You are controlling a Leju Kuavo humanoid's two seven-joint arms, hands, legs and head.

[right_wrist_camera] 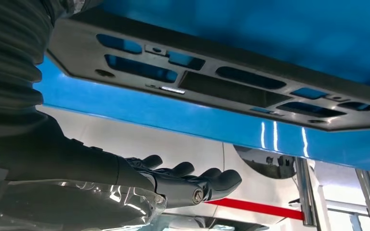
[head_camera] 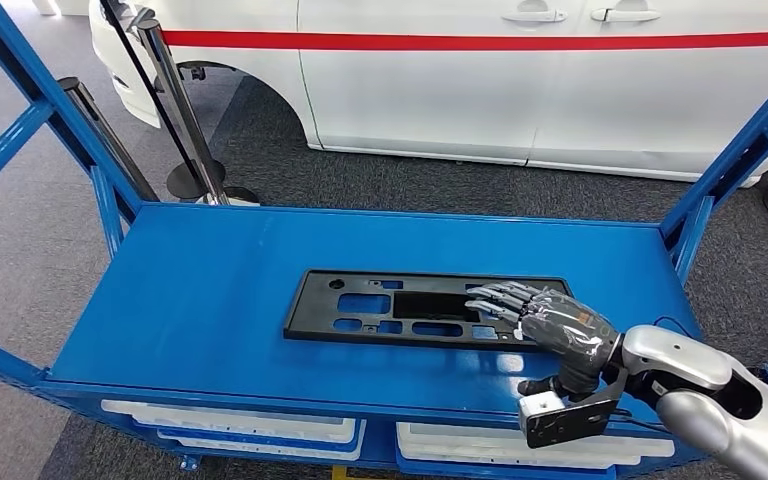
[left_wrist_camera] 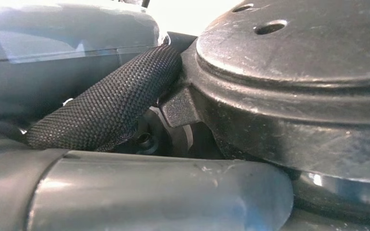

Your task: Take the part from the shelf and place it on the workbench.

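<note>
A flat black plastic panel (head_camera: 400, 306) with several cutouts lies on the blue shelf surface (head_camera: 220, 290). My right hand (head_camera: 545, 318) hovers over the panel's right end, fingers stretched out and apart, palm down, holding nothing. In the right wrist view the same panel (right_wrist_camera: 231, 84) stretches away across the blue surface, and the hand's fingers (right_wrist_camera: 192, 180) are spread, a little off the panel.
Blue frame posts (head_camera: 80, 140) rise at both sides of the shelf. A white car with a red stripe (head_camera: 520, 70) stands behind it, with metal stanchions (head_camera: 185, 110) at the back left. White bins (head_camera: 250, 425) sit under the shelf's front edge.
</note>
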